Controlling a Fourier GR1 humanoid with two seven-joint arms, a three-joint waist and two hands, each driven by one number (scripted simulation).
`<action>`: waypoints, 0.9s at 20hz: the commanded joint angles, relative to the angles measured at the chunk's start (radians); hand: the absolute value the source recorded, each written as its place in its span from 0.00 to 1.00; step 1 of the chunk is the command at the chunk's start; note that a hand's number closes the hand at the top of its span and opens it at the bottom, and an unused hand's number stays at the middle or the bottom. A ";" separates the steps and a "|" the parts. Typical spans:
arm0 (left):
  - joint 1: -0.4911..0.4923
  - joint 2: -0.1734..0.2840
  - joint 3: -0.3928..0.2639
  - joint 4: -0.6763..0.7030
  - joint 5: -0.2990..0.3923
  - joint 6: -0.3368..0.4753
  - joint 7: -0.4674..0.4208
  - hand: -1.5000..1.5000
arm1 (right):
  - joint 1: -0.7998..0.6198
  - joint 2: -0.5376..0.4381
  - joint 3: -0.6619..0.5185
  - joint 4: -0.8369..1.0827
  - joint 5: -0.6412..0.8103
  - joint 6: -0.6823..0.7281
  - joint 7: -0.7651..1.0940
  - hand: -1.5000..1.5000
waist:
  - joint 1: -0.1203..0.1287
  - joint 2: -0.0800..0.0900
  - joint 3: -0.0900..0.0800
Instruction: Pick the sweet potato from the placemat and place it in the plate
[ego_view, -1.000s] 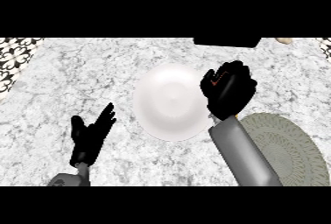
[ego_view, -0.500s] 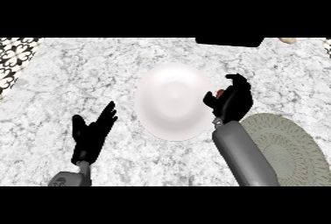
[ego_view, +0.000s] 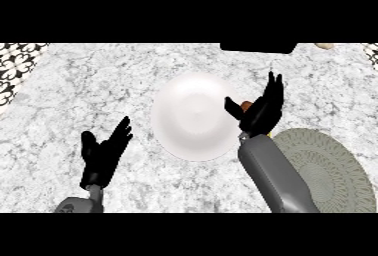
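The marble counter (ego_view: 88, 85) spreads under both hands. The round grey-green placemat (ego_view: 325, 170) lies below and to the right of the right hand, partly hidden by its forearm. The white plate (ego_view: 193, 116) sits just left of that hand. The right hand (ego_view: 262, 107) stands upright beside the plate's right rim, fingers straight, thumb spread; the orange sweet potato (ego_view: 246, 105) shows between thumb and palm. The left hand (ego_view: 103, 150) rests open, fingers up, left of the plate. No writing is readable.
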 joint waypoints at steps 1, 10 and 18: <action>0.011 0.000 0.010 -0.013 0.011 -0.001 0.007 0.50 | 0.009 0.005 0.042 0.009 -0.012 -0.264 0.095 0.00 | -0.014 -0.008 -0.002; 0.013 0.033 0.063 0.002 0.021 0.002 0.010 0.50 | 0.195 0.005 0.266 -0.262 -0.072 -0.327 0.143 0.00 | -0.055 -0.017 -0.002; 0.052 0.032 0.051 -0.053 0.013 -0.001 0.040 0.50 | 0.472 0.005 0.501 -0.458 0.031 -0.331 0.144 0.00 | -0.070 -0.019 -0.003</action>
